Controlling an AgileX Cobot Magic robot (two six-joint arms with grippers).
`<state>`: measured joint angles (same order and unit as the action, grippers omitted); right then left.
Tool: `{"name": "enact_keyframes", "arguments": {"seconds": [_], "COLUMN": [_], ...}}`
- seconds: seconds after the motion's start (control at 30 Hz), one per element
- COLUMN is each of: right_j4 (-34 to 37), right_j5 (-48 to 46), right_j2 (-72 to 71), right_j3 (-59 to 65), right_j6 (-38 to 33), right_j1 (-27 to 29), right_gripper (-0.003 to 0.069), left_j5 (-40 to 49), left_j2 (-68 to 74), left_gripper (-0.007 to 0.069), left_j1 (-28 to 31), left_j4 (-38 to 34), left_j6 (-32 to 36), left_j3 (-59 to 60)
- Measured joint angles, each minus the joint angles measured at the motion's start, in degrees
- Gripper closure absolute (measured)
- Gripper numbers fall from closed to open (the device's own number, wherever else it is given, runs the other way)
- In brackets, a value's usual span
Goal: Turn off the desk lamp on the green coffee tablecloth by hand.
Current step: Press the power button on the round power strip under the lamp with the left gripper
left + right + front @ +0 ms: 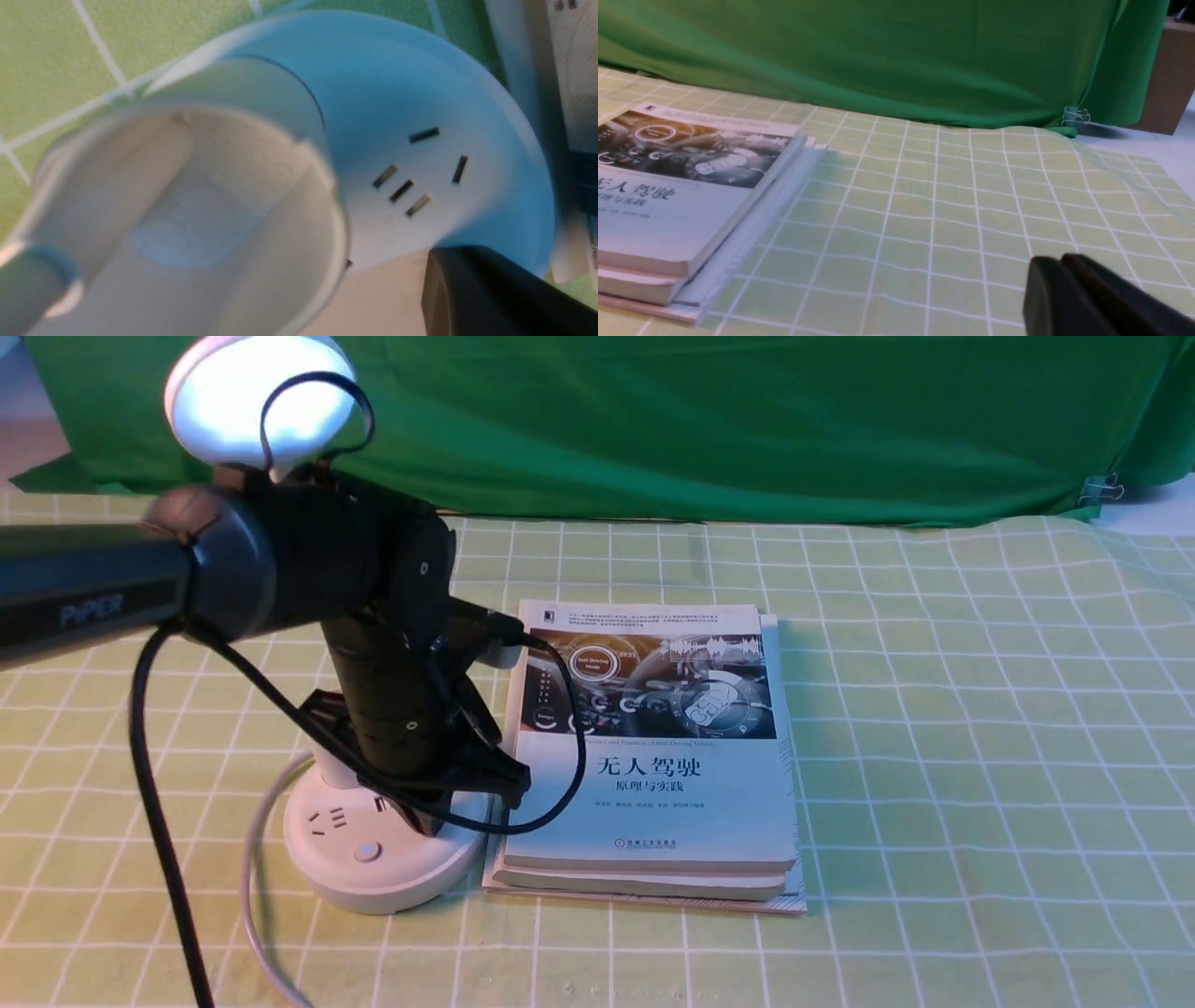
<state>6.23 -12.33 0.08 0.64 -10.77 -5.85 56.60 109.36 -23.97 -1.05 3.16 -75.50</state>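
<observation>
I am looking at a stack of books (653,756) lying flat ahead of me, the top cover showing a car dashboard. Behind it a dark green fabric (747,420) is hanging, a binder clip (1102,488) gripping its right corner.

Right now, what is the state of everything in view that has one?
desk lamp: on, head glowing.
left gripper: low over the lamp base; open or shut unclear.
right gripper: shut, holding nothing.
books: closed, stacked flat beside the lamp base.
green coffee tablecloth: spread flat.
</observation>
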Motion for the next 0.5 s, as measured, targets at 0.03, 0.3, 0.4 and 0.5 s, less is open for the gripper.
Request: {"name": "enact_keyframes", "arguments": {"seconds": [0.03, 0.3, 0.4, 0.5], "right_j4": [0.00, 0.00, 0.00, 0.00], "right_j5": [0.00, 0.00, 0.00, 0.00], "right_j2": [0.00, 0.00, 0.00, 0.00], "right_j3": [0.00, 0.00, 0.00, 0.00], "right_j6": [0.00, 0.00, 0.00, 0.00], "right_j1": [0.00, 0.00, 0.00, 0.00], "right_gripper": [0.0630, 0.0630, 0.0630, 0.0630], "left_j5": [0.00, -0.10, -0.22, -0.44], "left_j2": [0.15, -0.64, -2.31, -3.92], "left_gripper": [0.0621, 0.0622, 0.0620, 0.0620], "left_j1": [0.00, -0.06, -0.45, -0.79], "left_j4": [-0.04, 0.02, 0.46, 0.46], "left_j6": [0.05, 0.10, 0.10, 0.16], "left_j3": [0.00, 0.07, 0.48, 0.49]}}
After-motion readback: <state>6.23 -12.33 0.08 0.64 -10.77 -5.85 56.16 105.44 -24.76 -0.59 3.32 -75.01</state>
